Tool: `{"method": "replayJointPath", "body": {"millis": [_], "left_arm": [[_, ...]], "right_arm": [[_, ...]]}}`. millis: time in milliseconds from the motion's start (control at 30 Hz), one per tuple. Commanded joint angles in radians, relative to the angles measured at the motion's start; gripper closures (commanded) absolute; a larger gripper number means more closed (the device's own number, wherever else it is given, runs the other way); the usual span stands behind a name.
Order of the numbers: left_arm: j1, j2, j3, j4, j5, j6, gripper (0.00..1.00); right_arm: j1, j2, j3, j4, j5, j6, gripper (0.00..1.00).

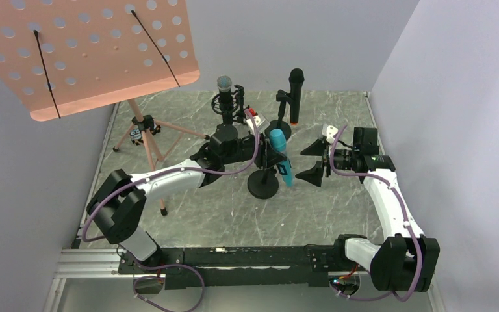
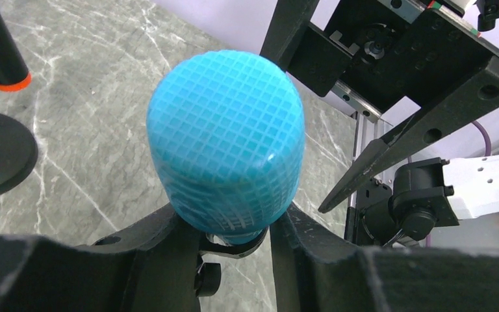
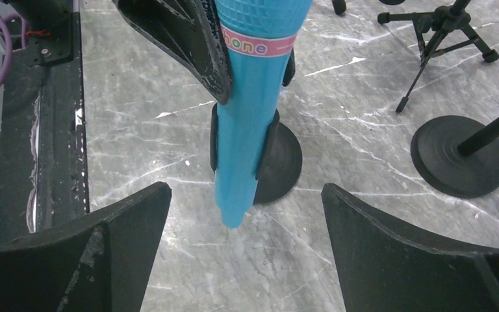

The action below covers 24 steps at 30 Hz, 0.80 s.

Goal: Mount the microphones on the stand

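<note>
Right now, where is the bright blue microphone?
The blue microphone stands tilted near the top view's centre, clipped in the front round-based stand, being released by the left gripper, with the open right gripper just to its right.

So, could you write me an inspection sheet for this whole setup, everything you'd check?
Surface: grey marbled tabletop, no spills seen.
Job's things: blue microphone sits in its stand's clip; silver-mesh microphone and black microphone are mounted upright behind it.
Clutter: orange perforated music stand on a tripod, back left.
End effectors: left end effector opening around the blue microphone just below its head; right end effector open, a finger on either side of the microphone, not touching.
Cables: purple cables hang in loose loops.
Surroundings: plain pale walls.
</note>
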Motion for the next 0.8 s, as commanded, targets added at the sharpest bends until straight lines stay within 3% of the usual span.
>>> {"method": "replayJointPath", "body": {"millis": [0,100,333,600,767], "left_arm": [[0.009,-0.03,-0.049,-0.212,-0.072,0.034,0.52],[0.011,-0.072,-0.057,-0.22,-0.068,0.035,0.38],[0.018,-0.186,-0.119,-0.208,-0.097,0.048,0.19],[0.021,-0.391,-0.253,-0.166,-0.138,0.055,0.12],[0.022,-0.631,-0.4,-0.192,-0.299,0.127,0.08]], "right_arm": [[0.006,0.0,-0.008,0.088,-0.052,0.055,0.07],[0.009,0.008,-0.008,0.089,-0.054,0.059,0.07],[0.033,0.018,-0.021,0.124,-0.061,0.093,0.06],[0.09,0.019,-0.046,0.187,-0.047,0.141,0.05],[0.126,-0.011,-0.096,0.36,-0.008,0.309,0.05]]}}
